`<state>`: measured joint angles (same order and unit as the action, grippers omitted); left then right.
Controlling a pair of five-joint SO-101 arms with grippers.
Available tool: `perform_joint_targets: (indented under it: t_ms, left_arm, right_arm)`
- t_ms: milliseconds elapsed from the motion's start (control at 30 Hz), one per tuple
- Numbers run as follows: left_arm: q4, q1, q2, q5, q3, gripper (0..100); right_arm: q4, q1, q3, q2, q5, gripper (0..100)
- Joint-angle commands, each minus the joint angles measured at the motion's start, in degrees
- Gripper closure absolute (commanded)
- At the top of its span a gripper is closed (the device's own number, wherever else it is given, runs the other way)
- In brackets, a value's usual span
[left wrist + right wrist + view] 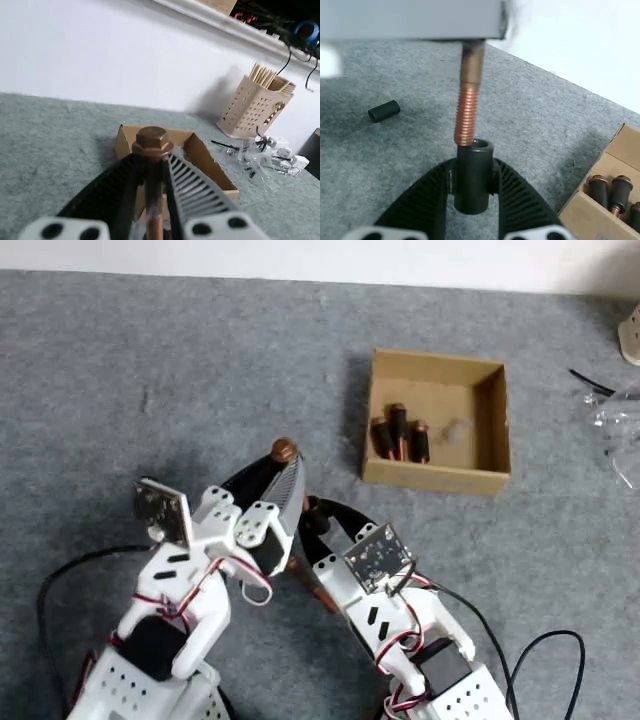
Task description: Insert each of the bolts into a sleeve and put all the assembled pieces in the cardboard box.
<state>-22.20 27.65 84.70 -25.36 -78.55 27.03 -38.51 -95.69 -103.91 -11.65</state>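
Note:
My left gripper (152, 162) is shut on a copper bolt (152, 142), held upright with its hex head (284, 450) above the fingertips. The bolt's threaded end (466, 117) hangs down with its tip at the mouth of a black sleeve (473, 190). My right gripper (473, 167) is shut on that sleeve, holding it upright just under the bolt. In the high view the right gripper (312, 512) sits close beside the left gripper (283, 468). The cardboard box (490, 420) lies to the right and holds three assembled pieces (400, 435).
A loose black sleeve (384, 111) lies on the grey carpet. A copper rod end (322, 595) shows between the two arms. A beige holder with wooden sticks (255, 107) and clear plastic bags (610, 405) stand beyond the box. Cables (540, 650) trail near the right arm's base.

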Motion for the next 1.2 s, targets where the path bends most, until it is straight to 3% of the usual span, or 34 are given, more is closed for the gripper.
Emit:
perform_joint_targets:
  t_ms: [0, 200, 333, 567, 800, 1033, 1167]
  left_arm:
    - [0.3, 0.9, -8.7, -0.4, 4.6, 100]
    - [0.4, 0.9, -12.1, -0.5, 6.2, 100]
    - [1.8, -0.2, -9.9, -5.6, 5.3, 100]
    - [12.1, -0.7, -8.7, -8.1, -2.8, 100]
    - [11.7, -0.3, -8.6, -8.3, -3.2, 100]
    - [1.3, 0.4, -2.9, -8.1, -4.2, 100]
    - [0.7, 0.5, 0.1, -8.1, -7.0, 100]
  right_arm:
    - [-0.3, -0.8, -6.2, -1.4, -0.7, 99.3]
    - [-0.2, 0.2, -6.1, -1.4, -0.8, 99.3]
    - [-0.2, 0.2, -6.0, -1.4, -0.8, 99.3]
    - [-0.2, 0.3, -6.0, -1.4, -0.7, 99.3]
    - [-0.5, 1.6, -6.0, -1.4, -0.8, 99.3]
    - [-0.5, 2.2, -5.9, -1.4, -0.8, 99.3]
    - [-0.5, 2.2, -5.9, -1.4, -0.8, 99.3]
